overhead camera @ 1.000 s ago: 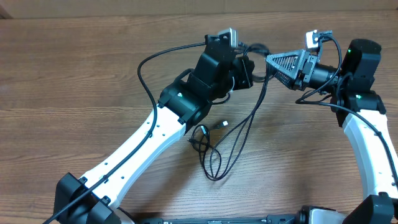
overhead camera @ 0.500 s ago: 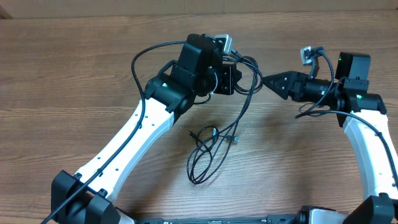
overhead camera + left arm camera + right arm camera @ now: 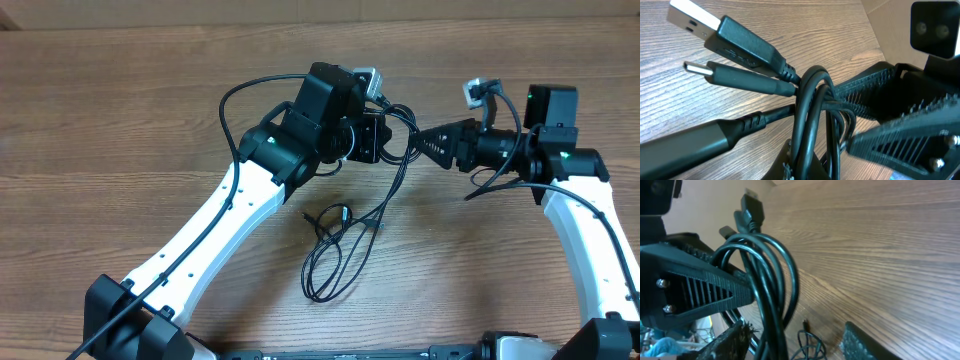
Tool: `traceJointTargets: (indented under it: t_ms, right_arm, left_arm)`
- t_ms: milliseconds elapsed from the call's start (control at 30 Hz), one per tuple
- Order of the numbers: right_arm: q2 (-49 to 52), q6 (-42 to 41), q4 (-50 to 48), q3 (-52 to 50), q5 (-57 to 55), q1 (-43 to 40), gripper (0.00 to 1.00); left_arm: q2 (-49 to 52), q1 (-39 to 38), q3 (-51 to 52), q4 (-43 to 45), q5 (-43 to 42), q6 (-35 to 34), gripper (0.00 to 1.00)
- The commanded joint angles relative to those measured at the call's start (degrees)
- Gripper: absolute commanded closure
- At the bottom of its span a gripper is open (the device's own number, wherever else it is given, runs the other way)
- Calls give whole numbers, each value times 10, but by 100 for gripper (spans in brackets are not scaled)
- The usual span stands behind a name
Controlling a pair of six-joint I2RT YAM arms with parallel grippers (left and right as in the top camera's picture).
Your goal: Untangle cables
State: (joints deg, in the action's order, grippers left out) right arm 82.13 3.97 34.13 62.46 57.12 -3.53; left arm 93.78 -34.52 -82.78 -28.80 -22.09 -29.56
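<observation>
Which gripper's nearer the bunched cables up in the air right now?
Left. The left gripper is shut on the bunched cables, holding them up. The right gripper is open beside them, jaws straddling the bundle, not clamped.

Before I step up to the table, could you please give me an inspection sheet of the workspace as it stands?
Surface: wooden table, plain wood grain, no marks seen.
Job's things: cables held up in a bunch between the grippers, with loops trailing down onto the table; two silver-tipped plugs stick out of the bunch.
Clutter: nothing seen.
Grippers: left gripper shut on the cables; right gripper has its jaws open, one on either side of the bunch.
Cables: arm wiring arcs out in a wide loop above the table.
Surroundings: pale brown panel beyond the far edge.
</observation>
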Motion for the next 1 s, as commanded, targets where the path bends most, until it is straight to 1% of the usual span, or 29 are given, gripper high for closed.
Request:
traceJointTargets:
  t_ms: [0, 33, 100, 233, 333, 400, 500, 567, 667, 767, 833, 967]
  right_arm:
    - [-13, 22, -1, 9, 9, 17, 67]
    - [-13, 22, -1, 9, 9, 20, 75]
    - [-13, 22, -1, 9, 8, 25, 96]
    - [-13, 22, -1, 9, 8, 27, 96]
    - [-13, 21, 1, 9, 8, 27, 96]
    - [-13, 21, 3, 9, 8, 27, 96]
    - [-13, 21, 3, 9, 8, 27, 96]
    - [-13, 21, 7, 9, 8, 27, 96]
    - [-13, 21, 10, 9, 8, 27, 96]
    - [-13, 21, 10, 9, 8, 27, 96]
    - [-13, 21, 10, 9, 8, 27, 96]
    - [-13, 17, 13, 9, -13, 27, 96]
  left_arm:
    - [3, -5, -6, -1, 2, 12, 96]
    - [3, -6, -6, -2, 2, 12, 96]
    - [3, -12, -6, -1, 2, 12, 96]
    - [3, -16, -6, -5, 23, 7, 96]
    - [3, -15, -6, -24, 63, -26, 96]
    - [3, -15, -6, -47, 107, -69, 96]
    - [3, -15, -6, -88, 178, -158, 96]
    - [3, -14, -6, -118, 225, -243, 96]
    - [3, -12, -6, -130, 238, -315, 96]
    - [3, -7, -6, -145, 242, -420, 96]
    - [3, -6, -6, -153, 241, -475, 96]
    - [3, -6, -6, -169, 239, -556, 96]
